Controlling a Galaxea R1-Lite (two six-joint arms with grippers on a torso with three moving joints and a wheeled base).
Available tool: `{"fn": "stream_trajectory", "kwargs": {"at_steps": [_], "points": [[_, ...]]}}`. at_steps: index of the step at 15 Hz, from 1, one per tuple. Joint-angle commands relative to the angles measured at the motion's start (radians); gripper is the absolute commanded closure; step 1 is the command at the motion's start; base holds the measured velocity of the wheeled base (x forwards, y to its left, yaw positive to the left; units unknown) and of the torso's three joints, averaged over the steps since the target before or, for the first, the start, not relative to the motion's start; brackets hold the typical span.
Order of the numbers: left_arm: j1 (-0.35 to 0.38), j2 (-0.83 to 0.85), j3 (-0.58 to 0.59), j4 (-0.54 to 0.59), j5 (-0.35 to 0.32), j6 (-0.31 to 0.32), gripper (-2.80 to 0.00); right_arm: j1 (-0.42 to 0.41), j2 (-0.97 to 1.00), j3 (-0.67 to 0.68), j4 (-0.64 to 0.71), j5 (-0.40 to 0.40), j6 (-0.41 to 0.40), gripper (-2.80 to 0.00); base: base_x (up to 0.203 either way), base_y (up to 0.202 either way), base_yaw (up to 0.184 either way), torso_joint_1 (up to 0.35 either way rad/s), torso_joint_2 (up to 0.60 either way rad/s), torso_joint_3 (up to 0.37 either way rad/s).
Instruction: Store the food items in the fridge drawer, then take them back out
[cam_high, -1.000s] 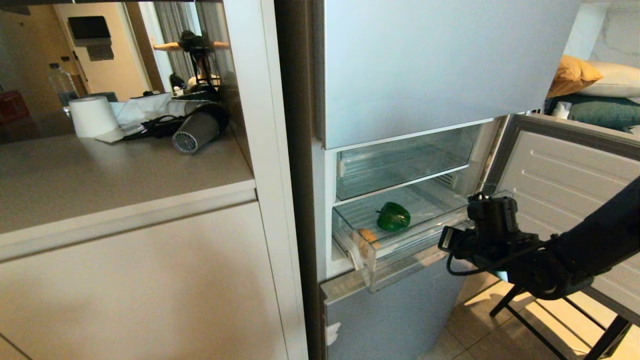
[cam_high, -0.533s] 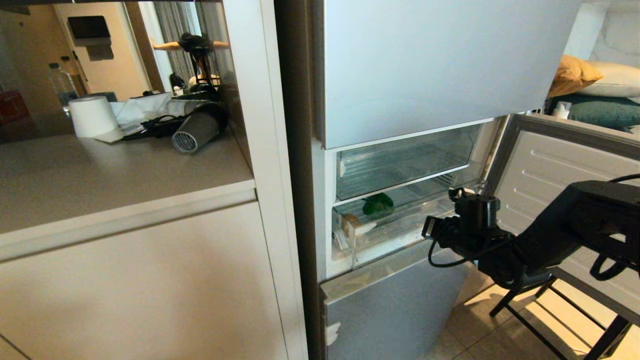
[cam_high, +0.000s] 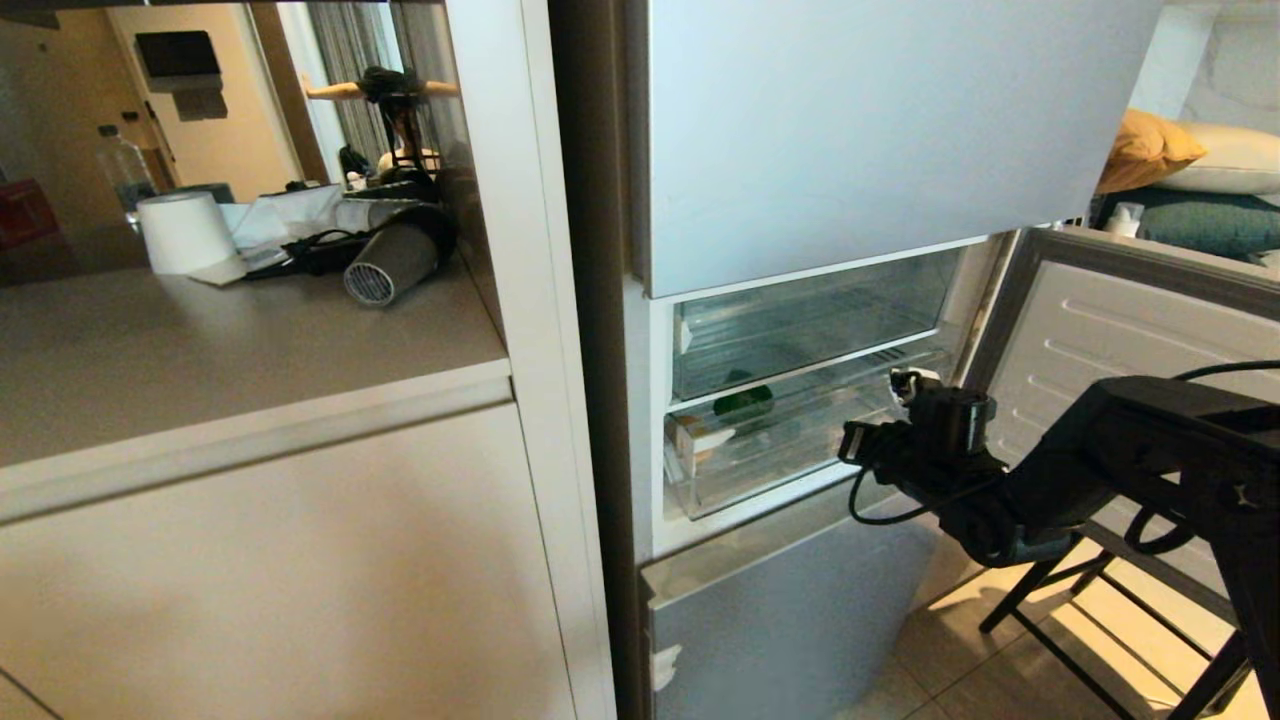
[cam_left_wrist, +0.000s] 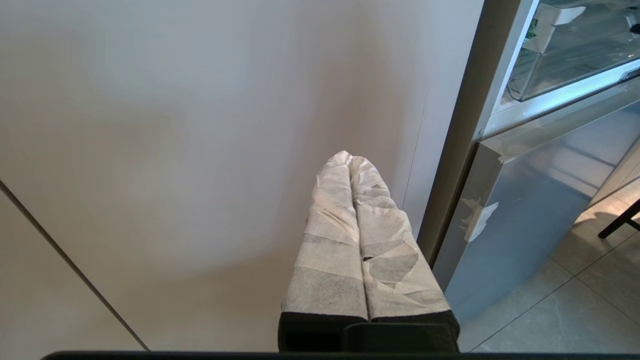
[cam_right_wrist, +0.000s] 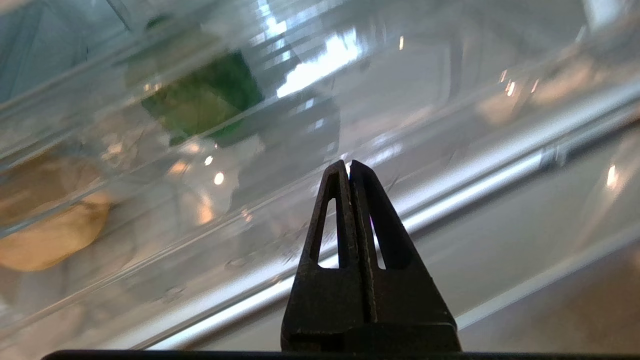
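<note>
The fridge drawer, pulled far out a second ago, now sits pushed into the fridge. The right claw, fingers pressed together, meets its clear front. Bell pepper and potato lie inside the drawer. The left claw, pressed together, hangs beside the fridge.

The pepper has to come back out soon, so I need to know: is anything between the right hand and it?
Yes. The closed drawer's clear front wall stands between the shut right hand and the pepper; the potato lies behind it too.
</note>
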Motion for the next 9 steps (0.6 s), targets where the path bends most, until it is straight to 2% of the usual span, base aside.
{"fn": "stream_trajectory", "kwargs": {"at_steps": [1,4,9], "points": [[0.0,0.0,0.0,0.0,0.0,0.0,0.0,-0.005,0.03,-0.016,-0.03,0.004,-0.005,0.0,0.0,0.0,0.0,0.0,0.0,0.0],[0.0,0.0,0.0,0.0,0.0,0.0,0.0,-0.005,-0.01,0.027,-0.047,0.008,-0.005,0.0,0.0,0.0,0.0,0.0,0.0,0.0],[0.0,0.0,0.0,0.0,0.0,0.0,0.0,0.016,-0.285,0.324,-0.047,0.01,-0.004,0.0,0.0,0.0,0.0,0.0,0.0,0.0]]}}
